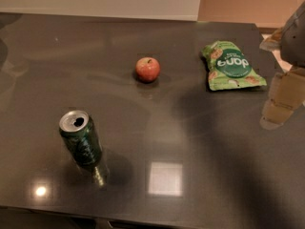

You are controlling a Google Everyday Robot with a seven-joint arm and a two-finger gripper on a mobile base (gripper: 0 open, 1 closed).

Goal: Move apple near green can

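The apple (147,69) is small, round and red with a short dark stem. It sits on the dark table near the middle, toward the back. The green can (80,138) stands upright at the front left, dark green with a silver top and an open pull-tab hole. The two are well apart. My gripper (282,101) hangs at the right edge of the view, above the table's right side, to the right of the apple and far from the can. It holds nothing.
A flat light-green snack bag (230,65) lies at the back right, close to the gripper. The dark glossy table (190,142) reflects ceiling lights at the front. Its front edge runs along the bottom of the view, and a pale wall stands behind it.
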